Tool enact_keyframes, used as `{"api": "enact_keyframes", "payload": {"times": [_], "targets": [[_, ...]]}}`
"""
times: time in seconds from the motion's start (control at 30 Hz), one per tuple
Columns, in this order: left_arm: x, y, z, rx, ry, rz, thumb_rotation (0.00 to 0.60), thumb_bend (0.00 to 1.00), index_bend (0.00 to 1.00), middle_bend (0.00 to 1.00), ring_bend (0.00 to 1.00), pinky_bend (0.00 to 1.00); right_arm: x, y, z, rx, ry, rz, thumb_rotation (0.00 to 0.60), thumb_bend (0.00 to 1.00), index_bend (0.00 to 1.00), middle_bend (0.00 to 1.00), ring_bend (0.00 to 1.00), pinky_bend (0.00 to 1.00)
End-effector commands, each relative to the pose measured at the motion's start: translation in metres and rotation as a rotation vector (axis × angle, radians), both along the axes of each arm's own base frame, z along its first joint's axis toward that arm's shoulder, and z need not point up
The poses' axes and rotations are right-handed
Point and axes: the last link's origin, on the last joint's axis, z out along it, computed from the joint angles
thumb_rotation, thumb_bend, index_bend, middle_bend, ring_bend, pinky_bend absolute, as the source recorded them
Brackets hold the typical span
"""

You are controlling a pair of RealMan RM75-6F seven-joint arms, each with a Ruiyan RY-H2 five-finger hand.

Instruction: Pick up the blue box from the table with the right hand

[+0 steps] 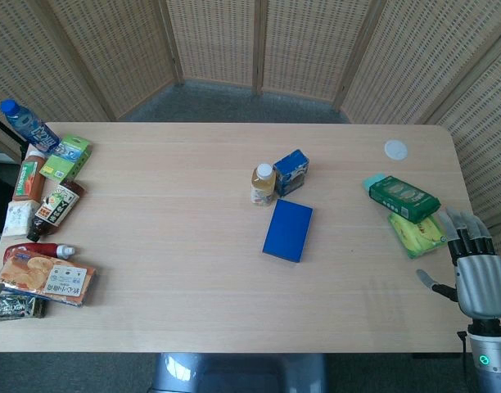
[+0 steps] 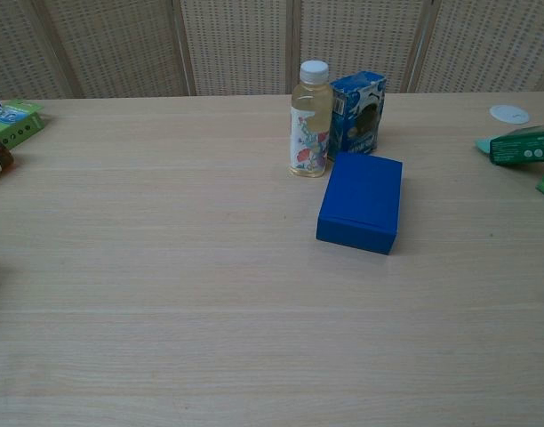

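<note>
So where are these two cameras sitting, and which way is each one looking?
Head view: high up, looking steeply down on the whole table; the right hand shows at the lower right, fingers apart, holding nothing.
Chest view: lower, looking forward across the table toward the wicker screens; none of the robot's body shows.
Shared: the blue box lying flat, with the bottle and small carton just behind it.
</note>
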Motion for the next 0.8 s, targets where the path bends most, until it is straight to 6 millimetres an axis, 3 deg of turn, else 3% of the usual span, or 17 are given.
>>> {"api": "enact_keyframes", "payload": {"times": [0.03,0.3,0.5,0.73,0.8], "targets": [[0.000,-0.001,0.003,0.008,-0.003,-0.001,0.600,0.00,0.00,0.00,0.00,0.00,0.000,0.001,-0.002,0.007,0.010,0.002,0.600,0.00,0.00,0.00,0.00,0.00],[-0.001,-0.003,0.008,0.022,-0.017,-0.002,0.600,0.00,0.00,0.00,0.00,0.00,0.008,-0.007,-0.023,0.104,0.081,0.058,0.600,0.00,0.00,0.00,0.00,0.00],[-0.006,0.001,0.006,0.014,-0.014,0.016,0.600,0.00,0.00,0.00,0.00,0.00,0.034,-0.056,-0.052,0.435,0.217,0.330,0.600,0.00,0.00,0.00,0.00,0.00],[-0.011,0.006,0.004,0.015,0.003,0.047,0.600,0.00,0.00,0.00,0.00,0.00,0.052,-0.104,-0.094,0.523,0.563,0.444,0.600,0.01,0.00,0.00,0.00,0.00],[-0.012,0.005,0.004,0.019,0.012,0.056,0.600,0.00,0.00,0.00,0.00,0.00,0.059,-0.113,-0.109,0.548,0.615,0.464,0.600,0.07,0.00,0.00,0.00,0.00]]}}
